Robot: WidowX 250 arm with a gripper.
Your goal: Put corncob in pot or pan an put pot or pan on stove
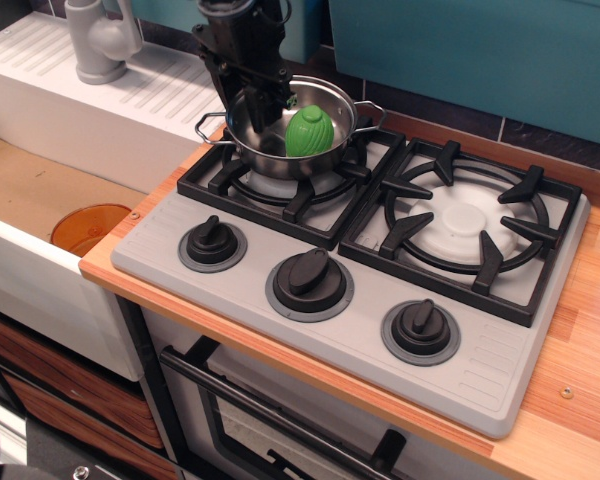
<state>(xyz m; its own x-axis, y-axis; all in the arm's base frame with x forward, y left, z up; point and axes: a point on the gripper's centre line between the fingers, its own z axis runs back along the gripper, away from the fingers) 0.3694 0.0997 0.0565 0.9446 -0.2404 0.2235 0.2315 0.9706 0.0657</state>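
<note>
The shiny steel pot point(255, 140) sits on the left grate of the grey stove point(480, 375), level on the burner. The green corncob point(309, 131) lies inside it, toward the right wall. My black gripper point(257, 103) comes down from above at the pot's back left rim, with one finger inside the pot and the jaws opening to let go of the rim. The pot's two loop handles stick out left and right.
The right burner grate point(470, 225) is bare. Three black knobs point(309, 278) line the stove's front. An orange disc point(88, 226) lies in the sink at the left. A grey tap point(100, 40) stands on the white drainboard at the back left.
</note>
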